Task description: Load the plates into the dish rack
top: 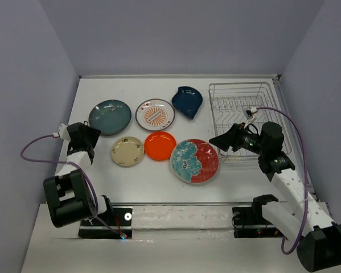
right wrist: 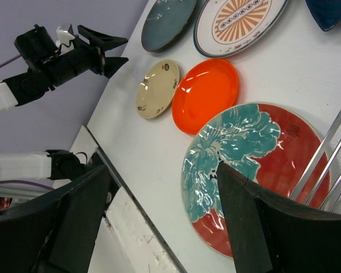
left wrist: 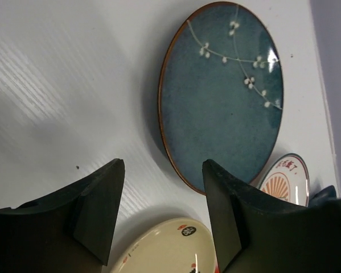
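Six plates lie on the white table: dark teal plate (top: 110, 117) (left wrist: 224, 91), white plate with orange sunburst (top: 155, 114), dark blue irregular plate (top: 187, 101), small cream plate (top: 127, 151) (left wrist: 170, 250), plain orange plate (top: 160, 145) (right wrist: 205, 94), large teal-and-red plate (top: 194, 161) (right wrist: 253, 170). The silver wire dish rack (top: 244, 111) stands at the right and holds nothing. My left gripper (top: 89, 136) (left wrist: 163, 213) is open and empty, left of the cream plate. My right gripper (top: 224, 139) (right wrist: 161, 219) is open and empty, raised above the right edge of the teal-and-red plate, by the rack's near left corner.
The enclosure walls close in the table at the back, left and right. The table's near edge with the arm bases (top: 176, 216) runs along the front. Purple cables (top: 298, 136) loop from each wrist.
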You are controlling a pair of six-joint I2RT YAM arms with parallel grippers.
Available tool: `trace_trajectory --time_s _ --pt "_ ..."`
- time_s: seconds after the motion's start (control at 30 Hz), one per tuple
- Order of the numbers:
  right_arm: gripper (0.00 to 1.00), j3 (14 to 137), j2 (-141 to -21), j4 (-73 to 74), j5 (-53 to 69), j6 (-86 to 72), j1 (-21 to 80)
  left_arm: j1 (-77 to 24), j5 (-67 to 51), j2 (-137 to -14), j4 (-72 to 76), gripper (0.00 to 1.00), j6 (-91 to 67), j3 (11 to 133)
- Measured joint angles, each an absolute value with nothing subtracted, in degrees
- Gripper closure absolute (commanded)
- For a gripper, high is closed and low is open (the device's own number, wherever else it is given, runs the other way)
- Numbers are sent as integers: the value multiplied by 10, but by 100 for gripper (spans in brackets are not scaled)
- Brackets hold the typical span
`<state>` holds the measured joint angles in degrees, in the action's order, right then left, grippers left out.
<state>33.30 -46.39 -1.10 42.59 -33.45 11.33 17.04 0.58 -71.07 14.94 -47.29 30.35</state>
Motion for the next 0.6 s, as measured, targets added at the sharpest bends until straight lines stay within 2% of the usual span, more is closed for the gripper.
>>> trace_trajectory --time_s 0.43,0.5,0.6 --pt "19 334 -494 -22 429 -336 125 146 15 -889 214 30 -493 354" --pt "19 334 -495 -22 430 -337 128 146 10 -912 234 31 -497 369" --pt "20 334 -498 -22 432 -337 132 146 4 -943 262 41 -505 386"
